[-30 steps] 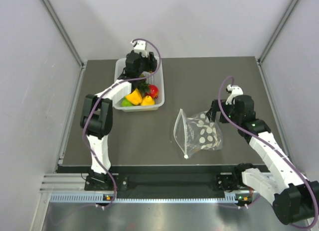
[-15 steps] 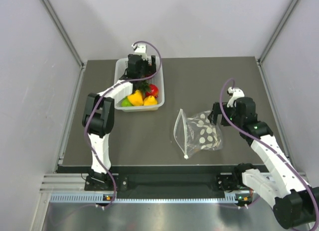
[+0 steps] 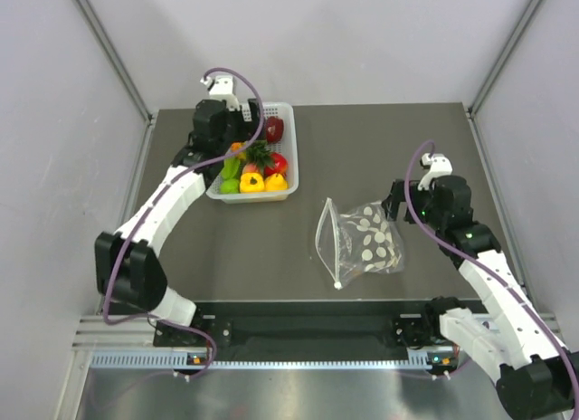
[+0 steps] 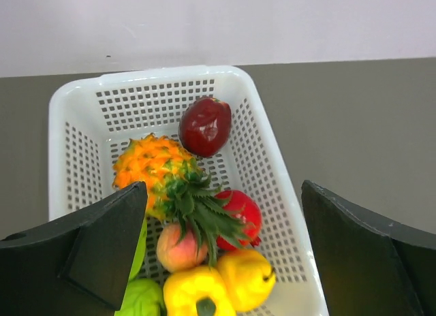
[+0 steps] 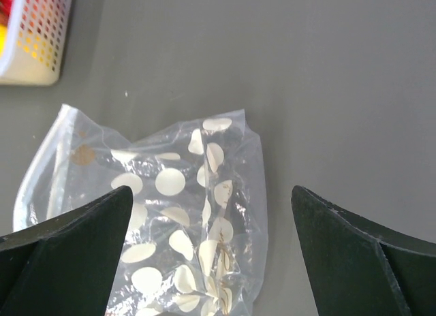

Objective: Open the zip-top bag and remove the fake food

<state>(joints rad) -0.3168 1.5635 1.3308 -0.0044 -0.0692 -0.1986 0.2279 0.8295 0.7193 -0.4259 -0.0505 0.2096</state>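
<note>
We are judging the task as almost finished: the zip-top bag (image 5: 170, 214) is lying flat on the table (image 5: 340, 71), apparently empty, and the fake food (image 4: 153, 169) is sitting in the white basket (image 4: 150, 74). We are holding our left gripper (image 4: 223, 193) above the basket and our right gripper (image 5: 211, 193) above the bag, both spread wide and carrying nothing.

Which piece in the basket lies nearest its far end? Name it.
The dark maroon piece, beyond the orange pineapple-like fruit; all others lie toward the near end.
</note>
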